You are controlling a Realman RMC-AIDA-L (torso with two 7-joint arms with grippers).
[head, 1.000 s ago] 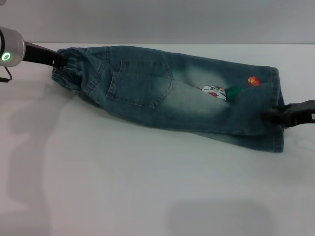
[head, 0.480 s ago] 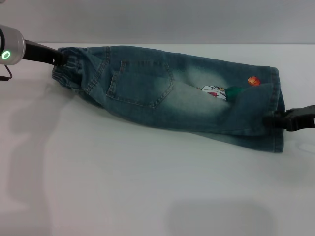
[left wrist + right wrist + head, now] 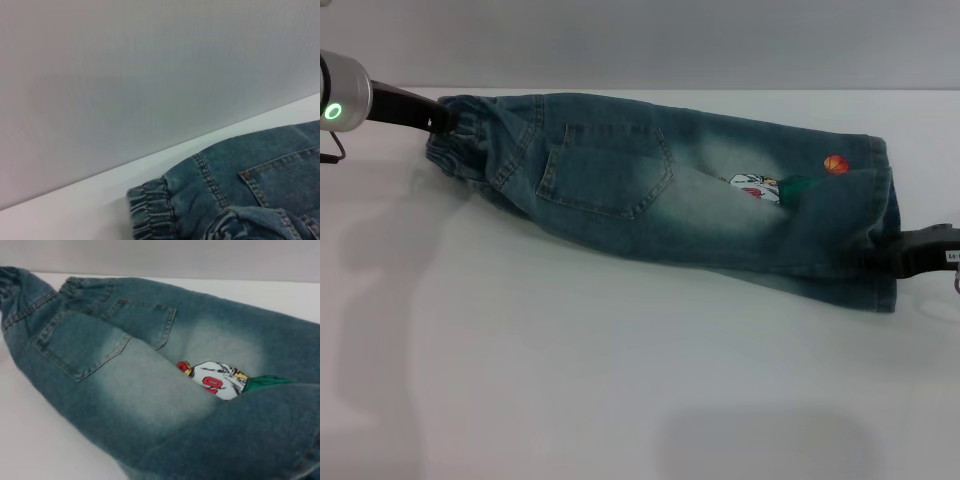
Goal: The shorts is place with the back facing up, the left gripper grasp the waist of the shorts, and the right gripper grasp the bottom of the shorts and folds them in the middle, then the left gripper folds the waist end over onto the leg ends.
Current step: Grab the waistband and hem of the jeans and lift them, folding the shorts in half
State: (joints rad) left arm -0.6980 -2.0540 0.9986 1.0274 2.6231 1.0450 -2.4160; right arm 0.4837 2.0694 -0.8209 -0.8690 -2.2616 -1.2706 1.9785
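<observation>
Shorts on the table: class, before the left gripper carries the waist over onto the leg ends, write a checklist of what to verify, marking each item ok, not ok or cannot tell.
1. The shorts are folded lengthwise, one back pocket on top: ok.
2. The left gripper is at the waist: ok.
3. Its jaws are shut on the waist: cannot tell, their tips are hidden in the fabric.
4. The right gripper is off the leg ends: not ok, it sits at the hem edge.
5. The leg ends lie flat: not ok, one hem is bunched.
</observation>
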